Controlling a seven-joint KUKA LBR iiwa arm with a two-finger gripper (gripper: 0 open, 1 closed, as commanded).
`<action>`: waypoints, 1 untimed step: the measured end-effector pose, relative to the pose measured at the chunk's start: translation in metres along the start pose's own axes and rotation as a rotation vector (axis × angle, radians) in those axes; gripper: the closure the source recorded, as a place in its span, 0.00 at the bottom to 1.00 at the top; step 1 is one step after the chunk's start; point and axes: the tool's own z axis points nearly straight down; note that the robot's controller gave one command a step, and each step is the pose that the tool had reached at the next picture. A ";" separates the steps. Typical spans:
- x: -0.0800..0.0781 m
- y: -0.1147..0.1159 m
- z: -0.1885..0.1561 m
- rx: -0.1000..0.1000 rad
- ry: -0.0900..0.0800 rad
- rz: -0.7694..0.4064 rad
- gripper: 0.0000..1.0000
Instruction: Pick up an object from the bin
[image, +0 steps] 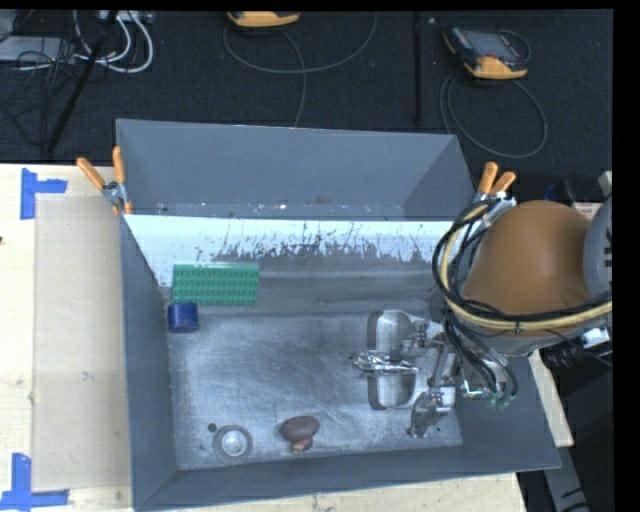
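Note:
My gripper (390, 360) hangs over a silver, round-ended object on the bin floor at the right of the middle, open, its two silver fingers apart and nothing between them. Next nearest to it is a small brown stone-like lump (298, 430), down and to the left by the bin's front wall. Further left along that wall sits a small round clear-and-silver cap (232, 441).
A green studded building plate (215, 284) leans at the back left where floor meets wall, with a small blue cylinder (182, 317) just below its left end. The arm, with its brown dome and looped cables, covers the bin's right side.

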 end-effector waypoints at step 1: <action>-0.113 -0.061 0.131 -0.002 -0.008 -0.076 0.00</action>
